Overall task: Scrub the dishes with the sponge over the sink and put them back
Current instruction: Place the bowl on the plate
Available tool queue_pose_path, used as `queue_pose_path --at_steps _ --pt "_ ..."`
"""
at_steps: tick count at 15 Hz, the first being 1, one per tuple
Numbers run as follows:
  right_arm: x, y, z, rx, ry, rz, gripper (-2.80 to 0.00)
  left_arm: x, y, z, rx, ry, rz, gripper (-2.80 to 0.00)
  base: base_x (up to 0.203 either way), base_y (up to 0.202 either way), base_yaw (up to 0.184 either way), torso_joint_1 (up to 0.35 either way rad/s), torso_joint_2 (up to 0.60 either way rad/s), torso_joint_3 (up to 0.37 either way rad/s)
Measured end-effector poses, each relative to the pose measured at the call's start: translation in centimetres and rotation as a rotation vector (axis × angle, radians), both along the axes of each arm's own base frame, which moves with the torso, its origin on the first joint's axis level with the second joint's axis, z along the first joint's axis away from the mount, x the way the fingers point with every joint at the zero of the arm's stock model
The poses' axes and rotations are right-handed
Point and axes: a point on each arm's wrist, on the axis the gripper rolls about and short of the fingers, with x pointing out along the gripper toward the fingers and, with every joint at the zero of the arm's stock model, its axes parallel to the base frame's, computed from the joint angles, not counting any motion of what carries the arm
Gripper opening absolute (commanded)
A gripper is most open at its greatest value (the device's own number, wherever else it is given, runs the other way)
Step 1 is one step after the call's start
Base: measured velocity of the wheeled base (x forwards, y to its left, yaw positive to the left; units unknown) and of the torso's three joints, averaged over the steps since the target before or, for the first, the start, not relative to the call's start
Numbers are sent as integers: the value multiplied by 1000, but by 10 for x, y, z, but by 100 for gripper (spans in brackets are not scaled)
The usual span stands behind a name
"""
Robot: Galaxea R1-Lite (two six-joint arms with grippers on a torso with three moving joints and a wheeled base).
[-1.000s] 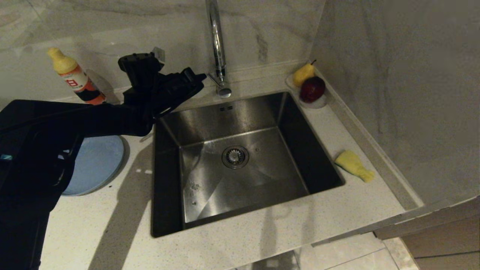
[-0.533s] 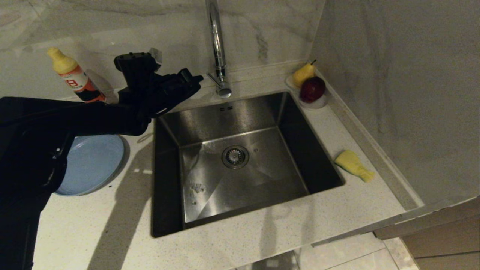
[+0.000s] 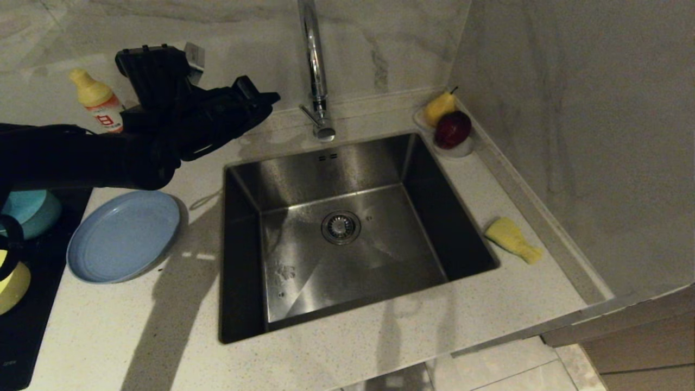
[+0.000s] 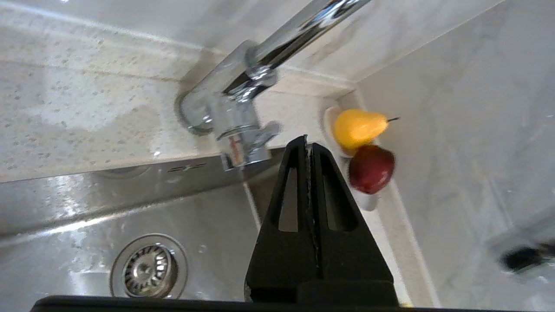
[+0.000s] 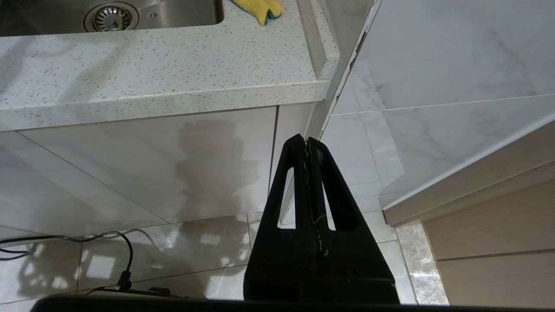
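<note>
Left hand (image 3: 269, 99), pinched closed and empty, hangs above the counter (image 3: 353, 353) beside the sink (image 3: 336, 228). Plate (image 3: 122, 236) lies left; sponge (image 3: 513, 239) right, likely for the parked, closed right hand (image 5: 307, 141).

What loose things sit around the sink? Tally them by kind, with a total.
Dishes: 3 (plate, teal bowl, yellow bowl)
Sponge: 1
Fruit: 2 (pear, apple)
Fruit dish: 1
Bottle: 1
Total: 8
</note>
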Motion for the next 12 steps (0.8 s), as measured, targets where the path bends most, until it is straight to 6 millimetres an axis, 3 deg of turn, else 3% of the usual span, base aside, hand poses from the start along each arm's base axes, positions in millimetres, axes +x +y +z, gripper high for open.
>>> queue_pose_path --at_steps 4,12 --pt "0 0 0 0 0 0 -280 3 -15 -2 -2 -4 -32 -280 0 0 0 0 0 0" --pt "0 0 0 0 0 -1 -280 42 -41 -26 -5 -25 -27 -280 0 0 0 0 0 0"
